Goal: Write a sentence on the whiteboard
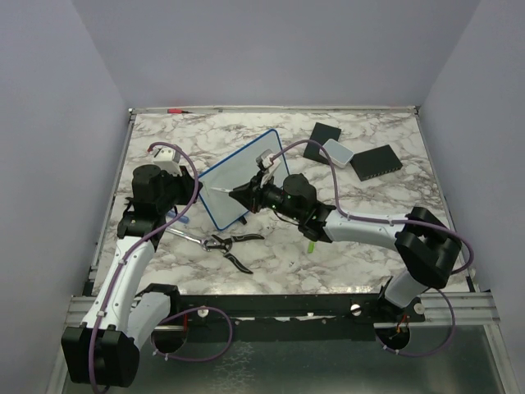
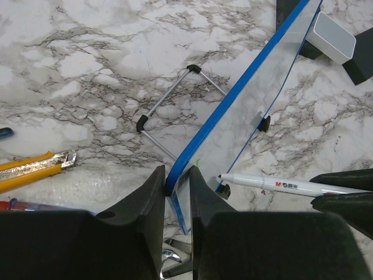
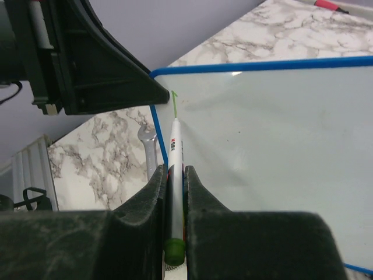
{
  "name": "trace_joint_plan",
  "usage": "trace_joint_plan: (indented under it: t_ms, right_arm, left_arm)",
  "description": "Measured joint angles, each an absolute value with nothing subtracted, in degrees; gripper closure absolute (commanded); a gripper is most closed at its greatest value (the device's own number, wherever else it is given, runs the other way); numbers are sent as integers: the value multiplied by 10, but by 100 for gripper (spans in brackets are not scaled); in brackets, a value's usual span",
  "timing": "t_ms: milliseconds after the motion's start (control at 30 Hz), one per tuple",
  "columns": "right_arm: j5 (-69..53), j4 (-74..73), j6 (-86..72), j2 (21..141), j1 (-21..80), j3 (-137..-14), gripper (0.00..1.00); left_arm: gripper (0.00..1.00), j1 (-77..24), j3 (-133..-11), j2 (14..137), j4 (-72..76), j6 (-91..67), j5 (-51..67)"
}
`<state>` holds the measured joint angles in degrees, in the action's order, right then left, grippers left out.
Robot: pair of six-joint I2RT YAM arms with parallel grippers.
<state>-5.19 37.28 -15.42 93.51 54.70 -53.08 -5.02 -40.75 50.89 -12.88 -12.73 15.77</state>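
Marble table [image 1: 369, 238], middle area. My left gripper [image 2: 176, 186] pinches the blue rim of the whiteboard [image 1: 242, 176], which stands tilted, its white face glossy and corners rounded. One short green stroke [image 3: 173, 100] sits near its left corner. My right gripper [image 3: 173, 175] clamps a marker [image 3: 175, 146], tip just off the board.

light: even, diffuse | shadows: soft | whiteboard [image 3: 280, 134]: faint glare | focus: sharp

Left wrist view, four o'clock: the marker [image 2: 274, 183] carries red print on its white barrel reading "M&G", followed by small characters too fine to read. Right wrist view: the barrel print is blurred. On the whiteboard [image 3: 280, 146], towards eleven o'clock, one green stroke [image 3: 173, 99] forms no readable letter.
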Motion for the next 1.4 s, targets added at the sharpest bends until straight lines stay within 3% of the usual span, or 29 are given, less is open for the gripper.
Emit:
trace_joint_plan:
  t_ms: [1400]
  right_arm:
    - [-29,384,-149,961,552,-556,99]
  left_arm:
    - [86,-50,-408,508,-130,-126,154]
